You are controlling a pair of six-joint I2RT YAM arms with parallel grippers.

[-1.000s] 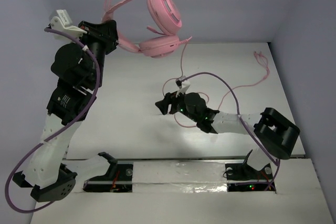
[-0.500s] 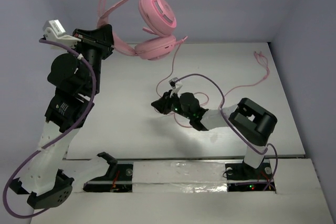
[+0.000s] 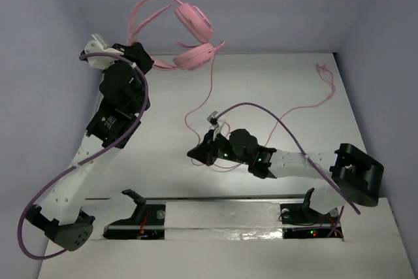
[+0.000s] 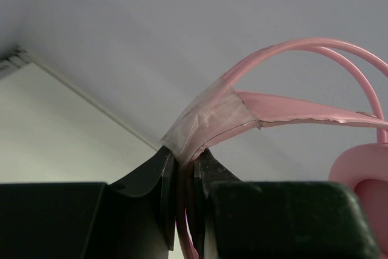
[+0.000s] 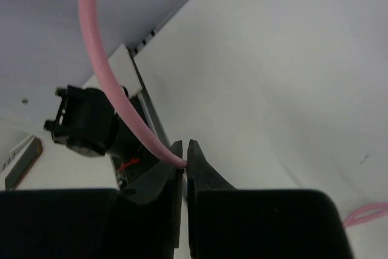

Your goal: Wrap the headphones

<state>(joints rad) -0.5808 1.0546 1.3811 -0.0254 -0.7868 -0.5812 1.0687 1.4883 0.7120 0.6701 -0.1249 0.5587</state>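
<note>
From above, the left fingers (image 3: 144, 59) clamp the pink padded over-ear headphones (image 3: 194, 38) by the headband, raised over the far-left tabletop (image 3: 281, 76) so the thin pink cord (image 3: 210, 86) hangs free. The left wrist view shows them shut on the taped headband (image 4: 285, 110). In the right wrist view, the right fingers (image 5: 185, 161) pinch the cord (image 5: 97, 77), probably to wind it.

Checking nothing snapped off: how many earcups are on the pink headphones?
2. One round padded pink earcup is held aloft; the second earcup hangs directly below it in the overhead view. Neither is hidden.
</note>
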